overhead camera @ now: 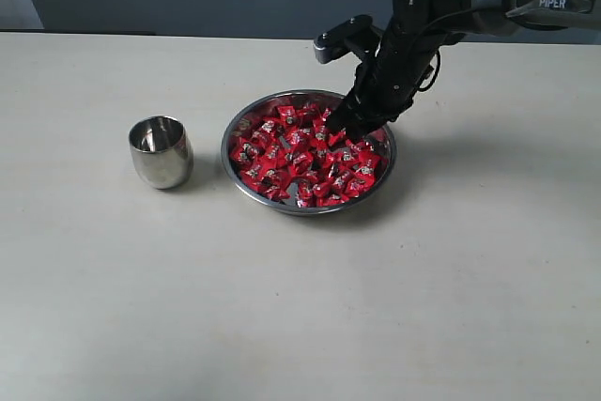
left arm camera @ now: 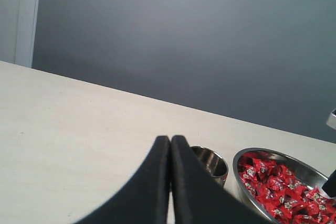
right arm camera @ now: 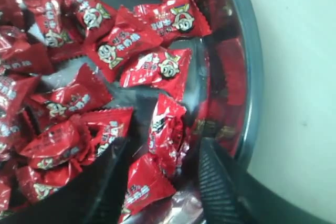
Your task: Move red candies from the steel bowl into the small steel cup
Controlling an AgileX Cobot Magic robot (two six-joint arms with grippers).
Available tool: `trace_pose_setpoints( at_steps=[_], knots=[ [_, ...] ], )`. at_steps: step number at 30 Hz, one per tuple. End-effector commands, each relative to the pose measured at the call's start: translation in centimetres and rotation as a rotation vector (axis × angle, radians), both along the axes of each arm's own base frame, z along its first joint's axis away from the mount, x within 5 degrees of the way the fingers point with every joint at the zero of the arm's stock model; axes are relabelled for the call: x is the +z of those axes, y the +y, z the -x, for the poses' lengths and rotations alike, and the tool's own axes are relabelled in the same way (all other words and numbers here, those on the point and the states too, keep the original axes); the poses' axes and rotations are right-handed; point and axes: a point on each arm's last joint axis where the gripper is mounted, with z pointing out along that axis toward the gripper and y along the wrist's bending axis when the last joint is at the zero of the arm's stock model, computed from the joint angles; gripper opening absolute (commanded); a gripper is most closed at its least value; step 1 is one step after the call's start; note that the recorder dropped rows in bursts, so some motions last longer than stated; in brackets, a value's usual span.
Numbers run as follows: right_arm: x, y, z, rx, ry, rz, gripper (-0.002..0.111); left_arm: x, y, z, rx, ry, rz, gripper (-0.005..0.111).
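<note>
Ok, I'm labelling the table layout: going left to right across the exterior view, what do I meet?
small steel cup → steel bowl holding the red candies. The right hand dips into the bowl, so it is left out.

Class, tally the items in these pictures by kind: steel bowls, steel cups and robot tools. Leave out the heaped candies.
steel bowl: 1
small steel cup: 1
tools: 2, the left tool and the right tool
Total: 4

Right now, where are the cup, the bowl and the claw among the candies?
cup [overhead camera: 161,155], exterior view, on its rounded side.
bowl [overhead camera: 305,211], exterior view, on its near rim.
right gripper [right arm camera: 165,149], right wrist view, midway between its fingertips.
</note>
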Motion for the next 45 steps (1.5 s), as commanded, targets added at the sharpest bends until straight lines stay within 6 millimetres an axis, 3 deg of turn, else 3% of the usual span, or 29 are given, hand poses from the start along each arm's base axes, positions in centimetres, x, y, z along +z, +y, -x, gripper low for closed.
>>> trace_pose_setpoints(
  at_steps=[1,9,15,30,42,45],
  knots=[
    [-0.7,0.1,-0.7,-0.032,-0.046,-0.016,0.042,-0.1,0.0,0.0,0.002,-0.005,0.010,0.000],
    [-2.5,0.2,-0.9,-0.041,-0.030,-0.008,0.042,-0.1,0.0,0.0,0.002,-0.005,0.010,0.000],
    [-2.7,0.3,-1.3,-0.048,-0.061,-0.021,0.040,-0.1,0.0,0.0,0.002,-0.005,0.010,0.000],
    [-2.7,0.3,-1.1,-0.062,-0.031,-0.030,-0.001,-0.1,0.0,0.0,0.002,-0.005,0.010,0.000],
    [2.6,1.5,-1.0,-0.140,-0.121,-0.256,-0.001,-0.1,0.0,0.0,0.002,-0.006,0.012,0.000],
    [2.5,1.7,-0.4,-0.145,-0.051,-0.272,-0.001,-0.1,0.0,0.0,0.002,-0.006,0.012,0.000]
  ],
)
